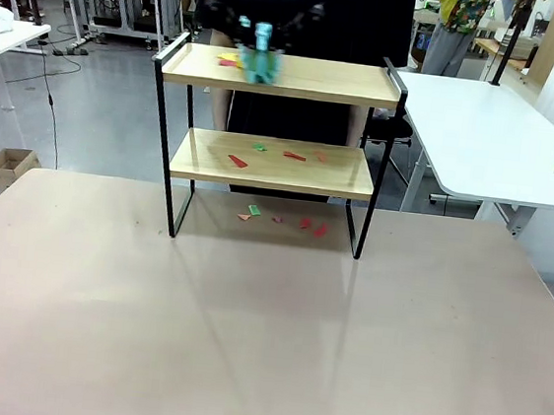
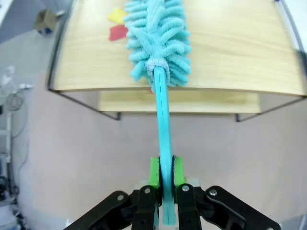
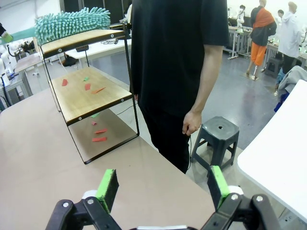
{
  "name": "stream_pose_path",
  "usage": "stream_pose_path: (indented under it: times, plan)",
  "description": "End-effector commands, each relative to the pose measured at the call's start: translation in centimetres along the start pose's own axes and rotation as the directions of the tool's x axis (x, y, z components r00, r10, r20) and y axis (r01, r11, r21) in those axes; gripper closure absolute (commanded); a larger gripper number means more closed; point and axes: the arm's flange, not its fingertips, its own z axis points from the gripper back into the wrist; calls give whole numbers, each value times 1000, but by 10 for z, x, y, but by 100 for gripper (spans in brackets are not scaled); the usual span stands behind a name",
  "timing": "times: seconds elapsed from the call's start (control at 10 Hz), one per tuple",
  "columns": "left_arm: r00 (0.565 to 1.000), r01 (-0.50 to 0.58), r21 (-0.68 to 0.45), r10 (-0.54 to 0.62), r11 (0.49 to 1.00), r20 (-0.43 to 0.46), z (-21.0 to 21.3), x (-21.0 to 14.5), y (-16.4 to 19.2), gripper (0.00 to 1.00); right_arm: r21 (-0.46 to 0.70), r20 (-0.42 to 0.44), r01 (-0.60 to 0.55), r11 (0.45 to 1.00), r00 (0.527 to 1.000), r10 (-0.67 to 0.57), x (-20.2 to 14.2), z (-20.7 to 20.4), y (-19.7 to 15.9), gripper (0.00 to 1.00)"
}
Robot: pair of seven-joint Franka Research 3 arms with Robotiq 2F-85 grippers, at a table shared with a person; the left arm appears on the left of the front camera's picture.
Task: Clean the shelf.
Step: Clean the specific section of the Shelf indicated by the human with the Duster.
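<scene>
The shelf stands at the far middle of the table, two light wooden boards in a black frame. A teal fluffy duster rests on its top board beside yellow and red paper scraps. In the left wrist view my left gripper is shut on the duster's teal handle, and the duster head lies on the top board next to a yellow scrap and a red scrap. My right gripper is open and holds nothing, off to the right of the shelf.
Red and green scraps lie on the lower board, and several more on the table beneath it. A person in black stands behind the shelf, next to a dark stool. A white table is at the right.
</scene>
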Motion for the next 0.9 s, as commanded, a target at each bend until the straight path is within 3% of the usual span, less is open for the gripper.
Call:
stream_pose_path:
  times: [0.0,0.3,0.4,0.5,0.6,0.7,0.8]
  plan:
    - [999,28,116,-32,993,32,-3,-11,46,87,2,3,-5,1000,1000,5,3,-1,1,0]
    - [993,72,262,-93,962,69,2,-17,83,87,2,3,-5,1000,1000,5,3,-1,1,0]
    - [991,62,258,-91,964,103,11,-18,88,87,2,3,-5,1000,1000,5,3,-1,1,0]
    - [988,50,212,-80,976,135,24,-20,89,87,2,3,-5,1000,1000,5,3,-1,1,0]
    - [987,61,72,-71,996,142,37,-21,86,87,2,3,-5,1000,1000,5,3,-1,1,0]
    - [994,59,224,-77,973,75,16,-15,80,87,2,3,-5,1000,1000,5,3,-1,1,0]
    - [994,59,224,-77,973,75,16,-15,80,87,2,3,-5,1000,1000,5,3,-1,1,0]
